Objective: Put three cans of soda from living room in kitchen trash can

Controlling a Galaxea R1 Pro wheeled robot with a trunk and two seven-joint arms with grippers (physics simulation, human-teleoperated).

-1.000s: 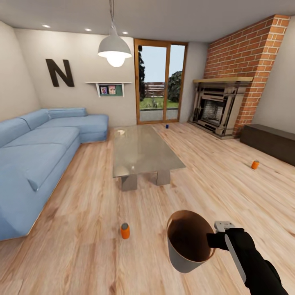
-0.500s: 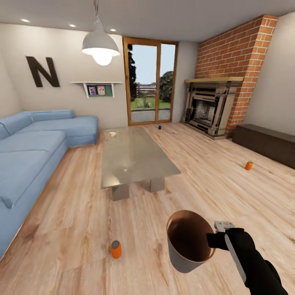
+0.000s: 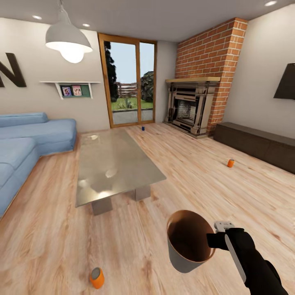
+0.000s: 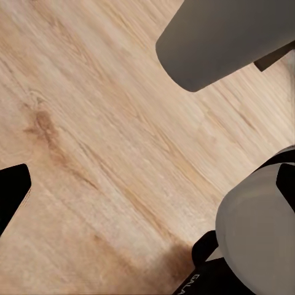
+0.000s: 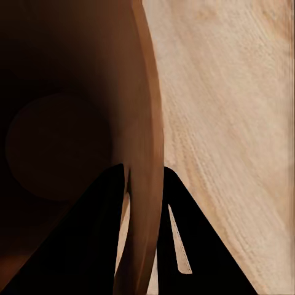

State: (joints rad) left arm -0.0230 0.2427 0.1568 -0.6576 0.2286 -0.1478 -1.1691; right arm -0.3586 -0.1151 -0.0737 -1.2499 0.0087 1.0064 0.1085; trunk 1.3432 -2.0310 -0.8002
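My right gripper is shut on the rim of the trash can, which hangs upright above the floor, grey outside and copper-brown inside. In the right wrist view the trash can wall is pinched between the black fingers. One orange soda can stands on the wood floor to the bin's lower left. A second orange can stands far right near the low cabinet. A blue can stands by the glass door. In the left wrist view my left gripper is open over bare floor, with the bin's grey outside nearby.
A low stone-topped table stands ahead at centre left, and a blue sofa runs along the left. The brick fireplace and a dark low cabinet line the right wall. Open wood floor lies between table and cabinet.
The whole head view has swung right and moved forward, so the room slid left and the near orange can dropped lower. The bin and right arm hold the same place in view.
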